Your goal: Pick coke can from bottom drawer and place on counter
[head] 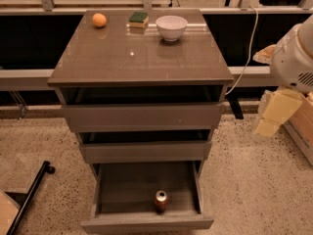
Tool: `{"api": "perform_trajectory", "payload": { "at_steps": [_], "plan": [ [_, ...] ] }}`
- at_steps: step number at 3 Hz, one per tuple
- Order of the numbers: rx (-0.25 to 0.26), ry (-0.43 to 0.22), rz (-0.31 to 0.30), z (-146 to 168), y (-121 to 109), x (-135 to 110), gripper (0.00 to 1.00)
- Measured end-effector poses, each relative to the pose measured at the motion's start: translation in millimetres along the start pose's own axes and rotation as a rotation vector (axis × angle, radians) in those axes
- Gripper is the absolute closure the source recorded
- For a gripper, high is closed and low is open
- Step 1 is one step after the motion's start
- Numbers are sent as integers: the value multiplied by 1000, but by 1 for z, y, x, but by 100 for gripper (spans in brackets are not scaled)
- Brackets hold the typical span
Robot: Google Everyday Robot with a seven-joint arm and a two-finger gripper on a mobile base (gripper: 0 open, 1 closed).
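The coke can (161,200) stands upright in the open bottom drawer (146,224), near the drawer's front panel and a little right of its middle. Its red side and metal top show. The counter (142,60) is the glossy grey-brown top of the cabinet. My arm comes in at the right edge of the camera view, white above and cream-coloured below. My gripper (272,115) hangs at its cream-coloured end, to the right of the cabinet at about the height of the top drawer, far from the can.
An orange fruit (99,19), a green and yellow sponge (139,18) and a white bowl (171,27) sit along the back of the counter. The two upper drawers are slightly open. A black bar (29,195) lies on the floor at the left. A white cable (249,48) hangs at the right.
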State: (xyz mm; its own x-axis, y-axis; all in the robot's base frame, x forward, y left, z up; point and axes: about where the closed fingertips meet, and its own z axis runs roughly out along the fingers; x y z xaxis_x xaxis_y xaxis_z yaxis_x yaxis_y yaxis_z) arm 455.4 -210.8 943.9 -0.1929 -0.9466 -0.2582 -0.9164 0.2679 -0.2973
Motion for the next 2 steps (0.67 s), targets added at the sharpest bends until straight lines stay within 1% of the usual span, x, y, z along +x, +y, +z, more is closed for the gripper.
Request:
{"api": "perform_trajectory", "payload": {
  "at_steps": [1,2],
  "plan": [
    [63,17,-15,71,-6,9,0],
    [63,17,-15,71,-6,9,0]
  ]
}}
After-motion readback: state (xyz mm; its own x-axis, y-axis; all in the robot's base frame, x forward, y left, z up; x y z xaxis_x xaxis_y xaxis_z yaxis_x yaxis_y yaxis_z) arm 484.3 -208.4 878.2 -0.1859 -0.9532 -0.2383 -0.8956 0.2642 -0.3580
